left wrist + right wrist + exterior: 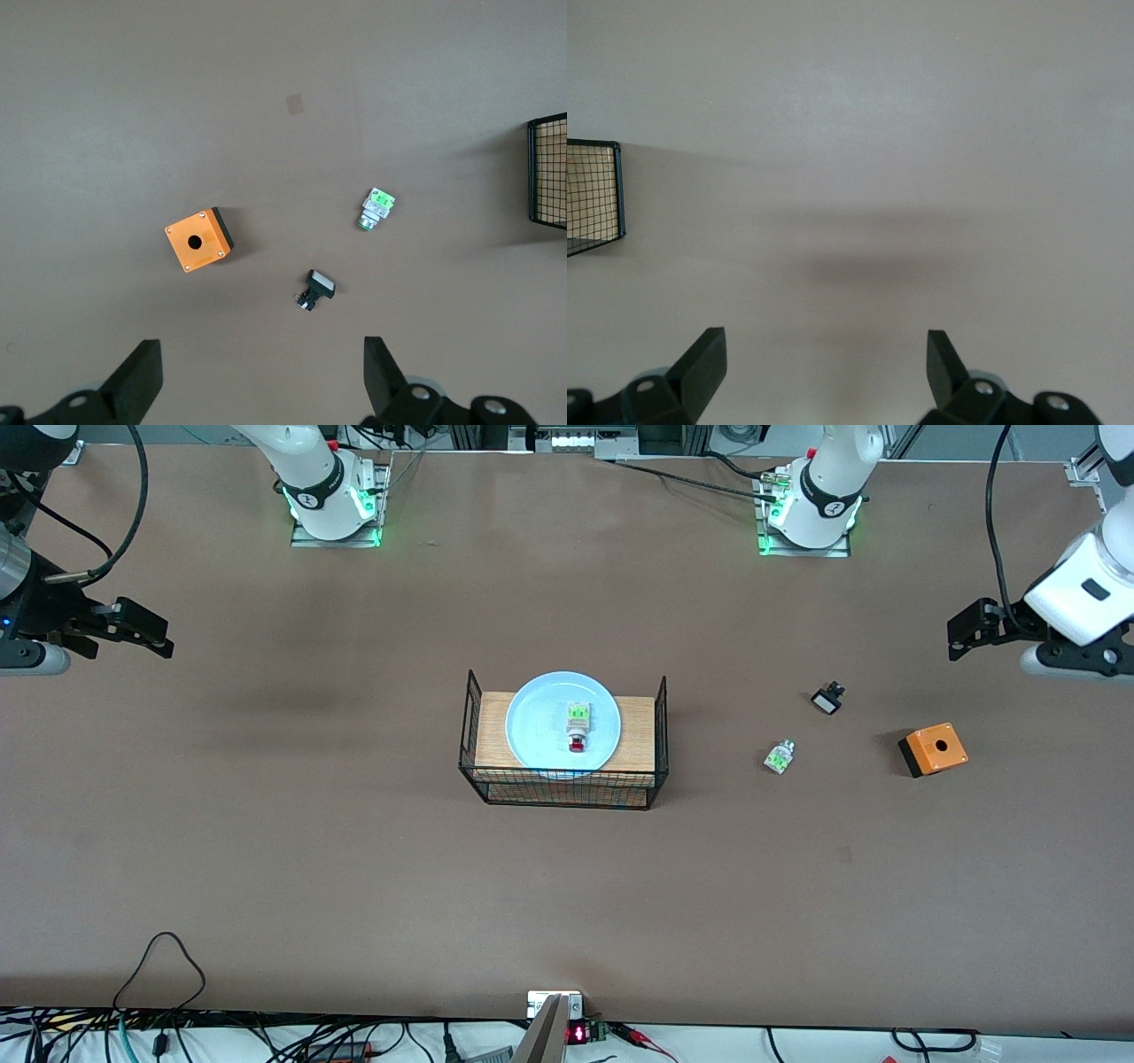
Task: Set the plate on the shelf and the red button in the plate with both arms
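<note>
Now both claws gape empty, left claw (pixel 961 631) and right claw (pixel 152 635); glossy pale-blue plate (pixel 532 731) carries red-capped button (pixel 578 726).

One plate (pixel 536 722), two white-and-green buttons (pixel 578 726) (pixel 780 756), one orange box (pixel 934 749), one rack (pixel 563 786)

both arms waited drawn back toward their own ends of the table, the left gripper (pixel 961 631) hanging in the air with its fingers (pixel 142 376) spread wide and holding nothing, the right gripper (pixel 151 633) likewise raised, its fingers (pixel 704 359) wide apart and empty.
</note>
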You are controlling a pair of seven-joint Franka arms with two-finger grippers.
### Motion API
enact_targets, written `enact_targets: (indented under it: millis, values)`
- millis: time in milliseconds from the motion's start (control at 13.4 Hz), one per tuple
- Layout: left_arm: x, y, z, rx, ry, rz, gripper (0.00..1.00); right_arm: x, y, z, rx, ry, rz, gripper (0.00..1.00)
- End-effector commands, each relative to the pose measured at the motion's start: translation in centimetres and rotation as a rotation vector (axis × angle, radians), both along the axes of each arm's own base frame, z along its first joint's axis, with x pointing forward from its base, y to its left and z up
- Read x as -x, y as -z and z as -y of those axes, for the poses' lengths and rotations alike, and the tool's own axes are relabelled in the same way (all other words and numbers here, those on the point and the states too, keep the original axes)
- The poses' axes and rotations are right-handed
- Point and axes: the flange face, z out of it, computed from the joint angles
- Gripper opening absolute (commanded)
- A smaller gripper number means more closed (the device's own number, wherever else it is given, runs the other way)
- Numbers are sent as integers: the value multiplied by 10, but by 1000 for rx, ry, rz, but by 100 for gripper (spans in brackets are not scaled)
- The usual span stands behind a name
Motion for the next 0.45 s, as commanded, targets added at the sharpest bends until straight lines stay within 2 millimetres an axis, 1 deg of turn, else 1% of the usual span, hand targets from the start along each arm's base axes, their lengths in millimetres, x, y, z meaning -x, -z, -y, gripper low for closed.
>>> enact_targets:
  millis: [0, 75, 298, 373]
  values:
    - [7, 2, 10, 13, 28, 14, 100, 4, -5, -2, 10, -7, -2, 100]
    - [7, 2, 7, 15, 23, 14, 100, 4, -5, -2, 10, -7, -4, 100]
    - [8, 1, 14, 16, 32, 13, 100, 4, -5, -2, 10, -9, -3, 100]
    - [8, 1, 10, 18, 28, 13, 100, 4, -5, -1, 10, -7, -4, 100]
